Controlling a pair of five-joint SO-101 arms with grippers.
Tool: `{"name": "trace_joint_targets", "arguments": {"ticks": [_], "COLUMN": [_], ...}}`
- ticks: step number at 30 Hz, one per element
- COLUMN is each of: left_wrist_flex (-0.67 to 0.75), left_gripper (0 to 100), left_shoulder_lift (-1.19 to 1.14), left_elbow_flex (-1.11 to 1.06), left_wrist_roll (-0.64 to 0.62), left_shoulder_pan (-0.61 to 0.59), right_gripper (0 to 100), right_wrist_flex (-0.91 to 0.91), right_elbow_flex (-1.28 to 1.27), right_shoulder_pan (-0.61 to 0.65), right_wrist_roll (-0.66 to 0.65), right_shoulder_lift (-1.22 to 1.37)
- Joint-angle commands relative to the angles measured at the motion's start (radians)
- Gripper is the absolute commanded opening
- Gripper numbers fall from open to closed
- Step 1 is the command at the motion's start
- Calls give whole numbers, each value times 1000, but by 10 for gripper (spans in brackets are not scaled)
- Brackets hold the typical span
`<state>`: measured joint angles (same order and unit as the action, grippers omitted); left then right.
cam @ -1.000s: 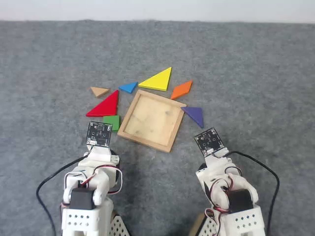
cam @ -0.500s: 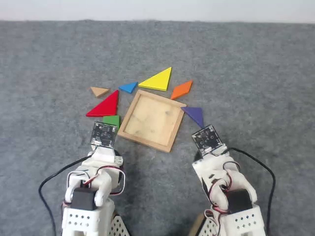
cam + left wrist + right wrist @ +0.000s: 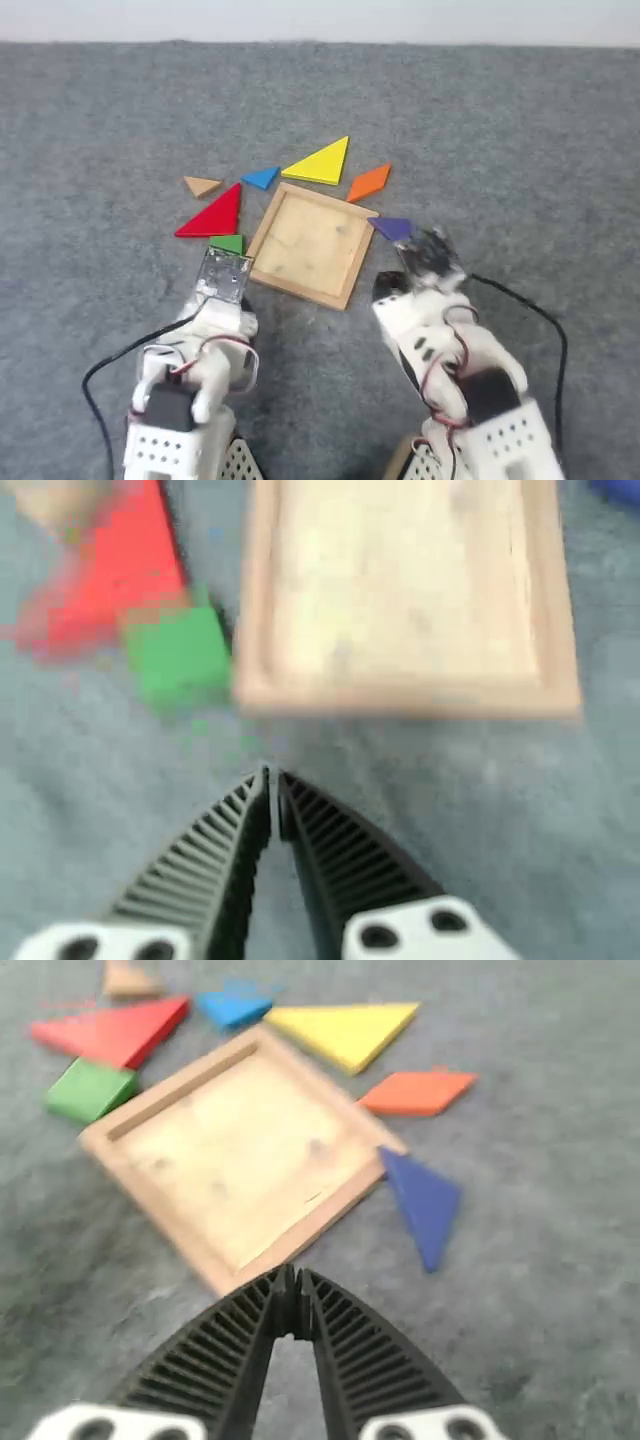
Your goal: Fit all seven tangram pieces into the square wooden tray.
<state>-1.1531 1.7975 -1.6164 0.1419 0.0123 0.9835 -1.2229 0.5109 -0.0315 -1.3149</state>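
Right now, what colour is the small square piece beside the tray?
Green. The square piece shows best in the right wrist view.

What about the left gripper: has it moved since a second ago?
Yes. The left gripper moved toward the wooden tray, covering more of the green square.

Tangram pieces (image 3: 322,163) around square wooden tray (image 3: 310,247)

i read the tray (image 3: 264,228) as pale wood, tabletop (image 3: 520,150) flecked grey; red triangle (image 3: 215,215), green square (image 3: 228,243), tan triangle (image 3: 201,185), blue triangle (image 3: 262,178), yellow triangle (image 3: 322,163), orange parallelogram (image 3: 369,182), indigo triangle (image 3: 392,229); left tool (image 3: 271,776) and right tool (image 3: 297,1278) ribbed black.
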Motion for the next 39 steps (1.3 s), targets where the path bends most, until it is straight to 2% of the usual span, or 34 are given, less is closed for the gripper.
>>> {"name": "trace_joint_targets", "arguments": {"ticks": [1, 4, 7, 10, 14, 19, 22, 26, 33, 36, 39], "left_wrist_flex": [221, 325, 296, 290, 262, 110, 64, 20, 18, 17, 17], "left_gripper": [15, 17, 59, 79, 85, 186, 242, 247, 248, 249, 247], "left_shoulder_lift": [18, 12, -69, -276, -694, -1208, -1453, -1699, -1985, -2088, -2174], "left_elbow_flex": [142, 199, 268, 367, 578, 865, 1024, 1188, 1395, 1480, 1560], "left_wrist_roll": [259, 229, 229, 232, 242, 453, 497, 502, 496, 410, 189], "left_shoulder_pan": [-141, -212, -213, -213, -209, -184, -187, -187, -206, -226, -239], "right_gripper": [10, 10, 9, 9, 9, 9, 9, 9, 9, 9, 9], "right_wrist_flex": [-13, -101, -234, -255, -248, -257, -257, -259, -259, -259, -269], "right_elbow_flex": [242, 341, 347, 348, 345, 321, 316, 316, 316, 316, 316], "right_shoulder_pan": [47, 61, 56, 53, 18, -15, -13, -13, -13, -13, -13], "right_wrist_roll": [-37, -34, -34, -38, -38, -38, -38, -38, -38, -38, -38], "right_shoulder_lift": [346, 570, 748, 854, 874, 874, 874, 874, 874, 874, 874]}}
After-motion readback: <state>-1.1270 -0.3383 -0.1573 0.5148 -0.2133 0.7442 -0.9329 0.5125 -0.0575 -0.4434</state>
